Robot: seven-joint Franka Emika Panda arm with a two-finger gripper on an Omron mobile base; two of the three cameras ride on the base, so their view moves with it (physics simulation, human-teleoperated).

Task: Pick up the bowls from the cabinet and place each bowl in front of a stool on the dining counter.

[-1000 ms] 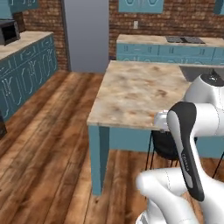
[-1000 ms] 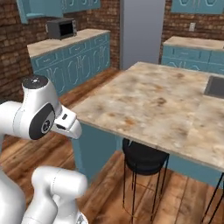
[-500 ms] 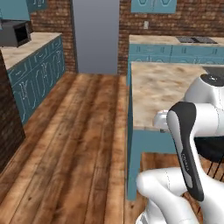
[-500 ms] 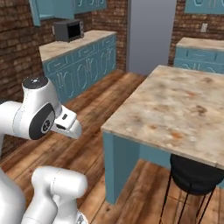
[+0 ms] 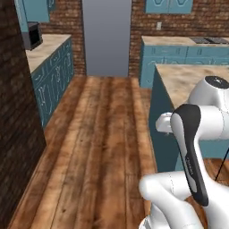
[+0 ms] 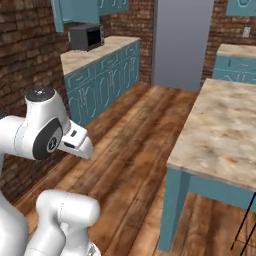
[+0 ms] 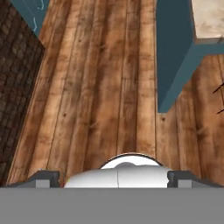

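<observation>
Hand view: the gripper [image 7: 113, 178], jaws spread wide and empty, points down at the wood floor [image 7: 105, 87], with the dining counter [image 7: 210, 19] at two o'clock and no bowls or open cabinet yet to be seen.

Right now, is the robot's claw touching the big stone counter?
Apart. In the hand view the open gripper points down at bare wood floor, and the counter sits off in the top right corner, well away from the fingertips.
</observation>
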